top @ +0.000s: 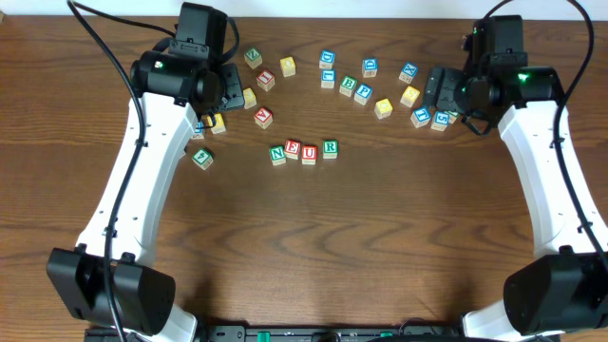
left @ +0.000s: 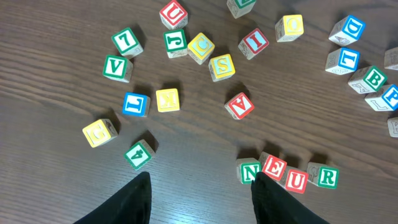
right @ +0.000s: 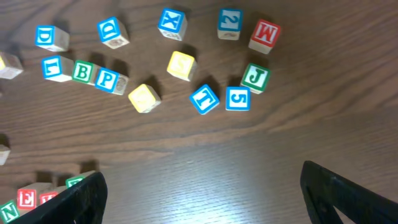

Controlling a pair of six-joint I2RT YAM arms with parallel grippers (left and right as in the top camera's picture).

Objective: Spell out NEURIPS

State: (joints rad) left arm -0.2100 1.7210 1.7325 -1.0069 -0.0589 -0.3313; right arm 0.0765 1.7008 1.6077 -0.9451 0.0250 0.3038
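1. Left wrist camera: the bottom edge crops my left fingers [left: 124, 202], and one overlaps the N cube [left: 249, 171].
2. Right wrist camera: my right fingers [right: 68, 202] hide most of a green-lettered cube [right: 74, 182], and the corner cuts the N cube.
3. Overhead: the left arm [top: 152, 142] partly covers a blue cube [top: 200, 125], its letter too small for me to read.

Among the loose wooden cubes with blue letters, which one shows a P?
The wooden cube with the blue P. It lies directly right of the green B cube, at the end of a line of three.
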